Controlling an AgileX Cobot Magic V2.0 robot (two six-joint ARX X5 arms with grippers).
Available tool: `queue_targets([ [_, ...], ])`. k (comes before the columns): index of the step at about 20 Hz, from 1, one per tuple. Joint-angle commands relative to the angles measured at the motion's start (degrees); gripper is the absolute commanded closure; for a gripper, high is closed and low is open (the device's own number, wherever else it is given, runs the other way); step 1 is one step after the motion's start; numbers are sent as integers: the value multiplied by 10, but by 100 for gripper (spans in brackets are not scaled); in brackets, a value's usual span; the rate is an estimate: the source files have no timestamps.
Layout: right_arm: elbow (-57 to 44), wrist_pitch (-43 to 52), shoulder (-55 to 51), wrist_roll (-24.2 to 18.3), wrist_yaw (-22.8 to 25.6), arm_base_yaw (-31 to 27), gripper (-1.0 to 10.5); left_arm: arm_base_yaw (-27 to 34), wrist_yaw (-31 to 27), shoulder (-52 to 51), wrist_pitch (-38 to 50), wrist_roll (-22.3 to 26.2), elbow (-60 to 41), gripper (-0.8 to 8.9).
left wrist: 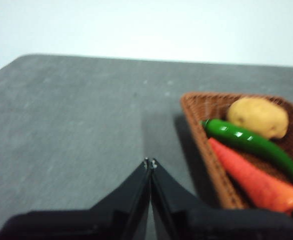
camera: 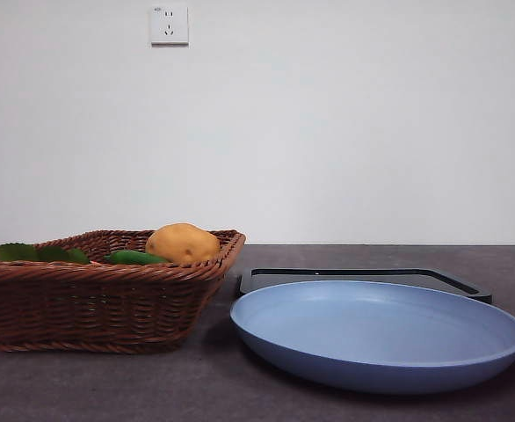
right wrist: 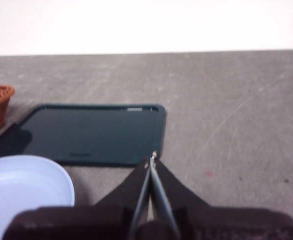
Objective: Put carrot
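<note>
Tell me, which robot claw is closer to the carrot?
Left. The left gripper, shut, hangs over the bare table just beside the basket where the carrot lies. The right gripper, also shut, is by the dark tray, beyond the blue plate.

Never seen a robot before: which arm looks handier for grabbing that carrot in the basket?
Probably the left. Its shut gripper hangs beside the basket, with the carrot close. The right gripper sits over by the black tray.
</note>
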Motion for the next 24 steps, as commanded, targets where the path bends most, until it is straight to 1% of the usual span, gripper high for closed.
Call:
queue_targets([
  [1,-3,23,-1,22,1,1,943,1,27,-3,23,-13,-6,805],
  [3,-3,30,-1,51,1,1,943,1,51,-3,37,-28,-6,805],
  [5,-3,34,-1,94,1,1,943,1,78,-3,49,-52,-6,805],
  [8,-3,39,-1,166,-1,1,943,1,124,-3,71,-93,-6,805],
  [12,-3,59,-1,272,-2,1,943,1,165,-3,98,-154,-6,805],
  [13,-3,59,-1,294,-2,1,943,1,172,-3,102,-160,-6,805],
  [15,-3,59,-1,326,-5,1,943,1,183,-3,108,-170,-6,806],
  [16,-2,59,-1,337,-16,1,943,1,182,-3,109,-180,-6,806],
  [20,3,56,3,349,-71,1,944,1,181,-3,100,-221,-4,807],
  [21,9,45,6,355,-78,1,944,1,179,-3,87,-225,1,807],
  [24,42,-4,24,373,-78,1,944,1,165,4,30,-225,25,807],
])
